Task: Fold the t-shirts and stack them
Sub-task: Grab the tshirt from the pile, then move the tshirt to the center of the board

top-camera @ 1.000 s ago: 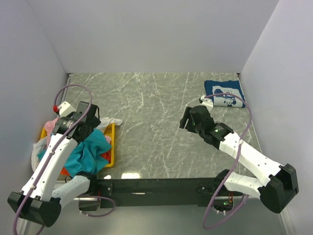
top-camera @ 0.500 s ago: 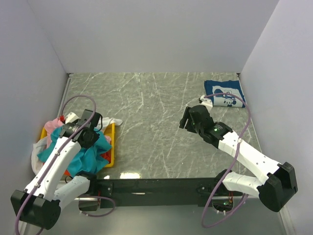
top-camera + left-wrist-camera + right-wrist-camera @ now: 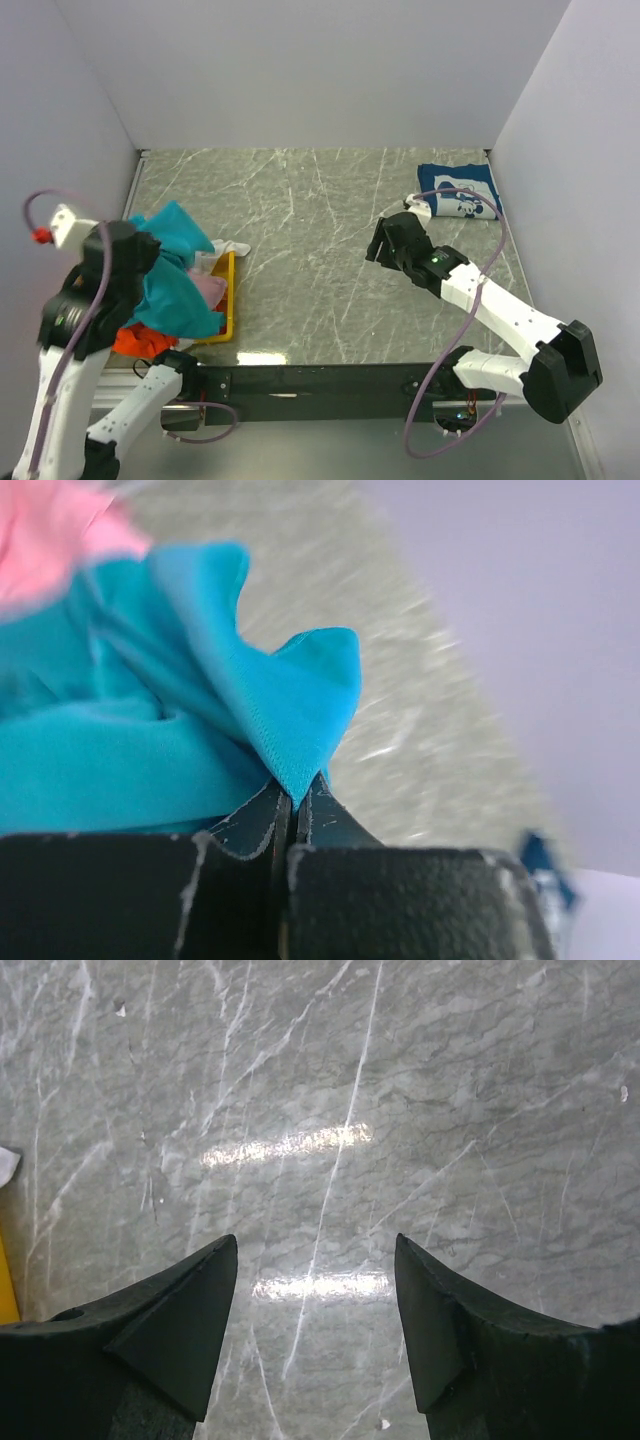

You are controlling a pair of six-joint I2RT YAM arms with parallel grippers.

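A teal t-shirt [image 3: 172, 275] is pinched by one fold in the tightly closed left gripper [image 3: 292, 805] and held above the yellow tray [image 3: 228, 300] at the left of the top view. The right gripper [image 3: 315, 1243], wide and empty, is poised over the marble table [image 3: 300, 220] at centre right, well apart from it. A folded navy t-shirt [image 3: 460, 190] lies at upper right.

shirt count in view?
5: teal shirt in the left gripper; pink shirt and orange shirt below it by the yellow tray; white shirt at the tray's far end; navy shirt folded, far right. Others may be hidden.
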